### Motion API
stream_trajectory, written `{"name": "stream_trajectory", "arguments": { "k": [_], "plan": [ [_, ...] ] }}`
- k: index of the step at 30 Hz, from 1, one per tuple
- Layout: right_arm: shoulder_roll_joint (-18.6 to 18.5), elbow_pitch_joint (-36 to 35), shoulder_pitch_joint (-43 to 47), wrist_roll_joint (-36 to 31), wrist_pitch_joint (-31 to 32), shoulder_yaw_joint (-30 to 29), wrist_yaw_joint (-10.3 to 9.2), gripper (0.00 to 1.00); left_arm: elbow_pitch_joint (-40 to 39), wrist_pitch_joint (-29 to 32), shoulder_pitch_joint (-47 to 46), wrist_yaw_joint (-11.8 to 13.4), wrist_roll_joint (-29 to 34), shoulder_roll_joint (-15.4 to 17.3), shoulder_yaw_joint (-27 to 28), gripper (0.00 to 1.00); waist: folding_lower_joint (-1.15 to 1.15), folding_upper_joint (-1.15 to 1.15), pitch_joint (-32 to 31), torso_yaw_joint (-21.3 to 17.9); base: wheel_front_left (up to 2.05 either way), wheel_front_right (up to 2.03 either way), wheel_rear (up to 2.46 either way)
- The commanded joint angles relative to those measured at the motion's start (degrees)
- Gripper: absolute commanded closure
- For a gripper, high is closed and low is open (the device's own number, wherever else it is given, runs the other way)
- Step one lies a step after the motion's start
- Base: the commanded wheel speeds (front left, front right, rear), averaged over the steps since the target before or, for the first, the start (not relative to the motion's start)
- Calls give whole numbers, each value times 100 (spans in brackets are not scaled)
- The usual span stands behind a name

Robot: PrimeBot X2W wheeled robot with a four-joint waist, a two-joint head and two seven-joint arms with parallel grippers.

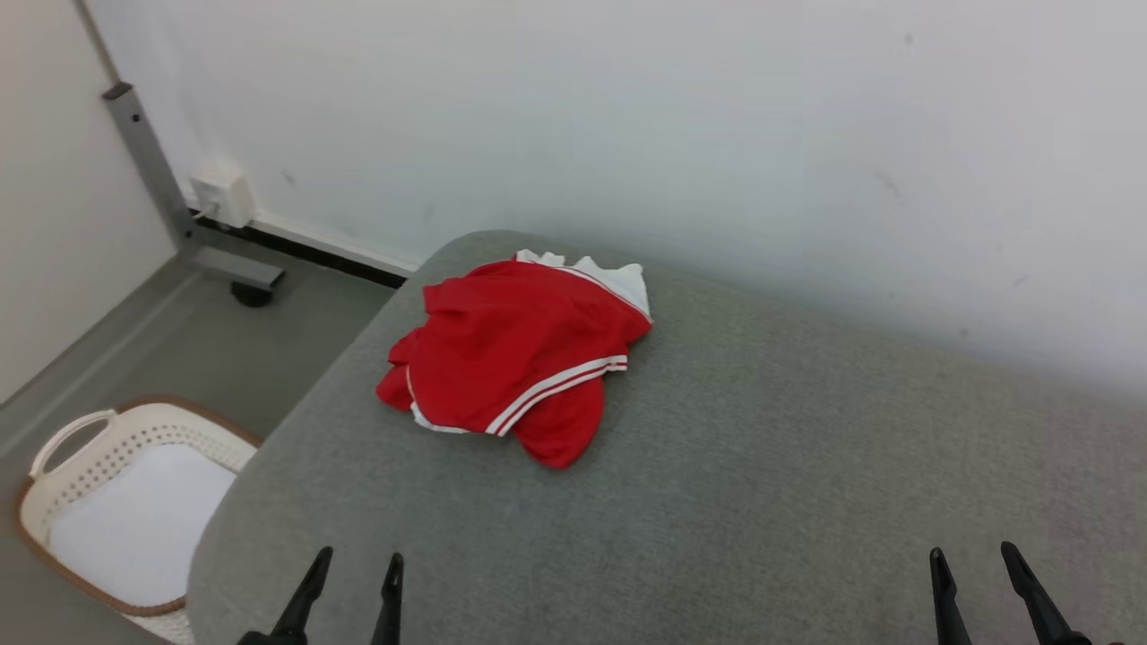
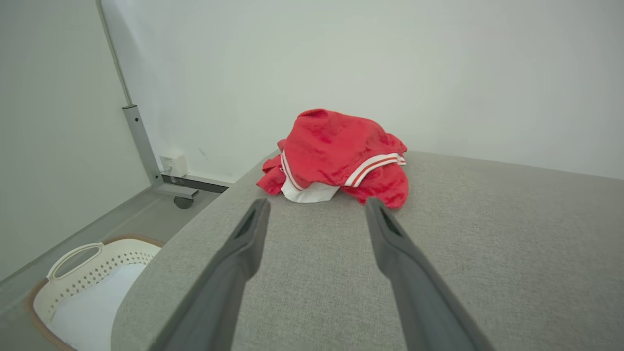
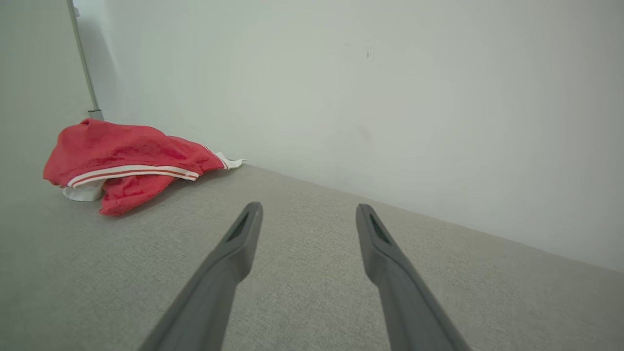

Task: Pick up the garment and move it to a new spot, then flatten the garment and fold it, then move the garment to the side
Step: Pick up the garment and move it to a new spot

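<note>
A pale wall (image 1: 717,107) stands behind a grey fabric-covered desk (image 1: 762,466) with a rounded far left corner. On the grey floor past the desk's left edge sits a white lattice basket (image 1: 143,428) with a brown rim and something white inside. The garment (image 1: 520,349), red with white stripes and a white lining, lies crumpled in a heap near the far left corner, close to the far edge. At the near edge, the left tool (image 1: 358,560) and the right tool (image 1: 974,548) each have their fingers apart and hold nothing, both well apart from the garment. A grey metal post (image 1: 148,161) rises by the wall.
</note>
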Motion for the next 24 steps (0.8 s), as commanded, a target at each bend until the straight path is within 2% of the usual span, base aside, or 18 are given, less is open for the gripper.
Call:
{"name": "stream_trajectory", "arguments": {
  "k": [1, 5, 9, 15, 20, 24],
  "plan": [
    [-6, 19, 24, 29, 2, 10, 2, 0, -5, -4, 73, -4, 25, 40, 20, 0, 0, 0, -43, 285, 0, 0, 0],
    [-7, 43, 1, 78, 2, 65, 2, 0, -13, -4, 111, -6, 12, 65, 56, 0, 0, 0, -36, 463, 0, 0, 0],
    [-7, 44, -35, 77, 2, 141, 2, 0, -26, -4, 103, -22, -37, 93, 109, 0, 0, 0, 15, 482, 0, 0, 0],
    [-8, 18, -146, -10, 2, 184, 2, 0, -55, -4, -177, -97, -82, 145, 137, 0, 0, 0, 266, 276, 0, 0, 0],
    [-74, -77, -367, -212, 2, 145, 2, 0, 16, -4, -792, -239, -255, 244, 207, 0, 0, 0, 816, 18, 0, 0, 0],
    [-205, -144, -533, -274, 2, 126, 2, 0, 379, -3, -1517, -352, -473, 513, 204, 0, 0, 0, 1239, -147, 0, 0, 0]
  ]
}}
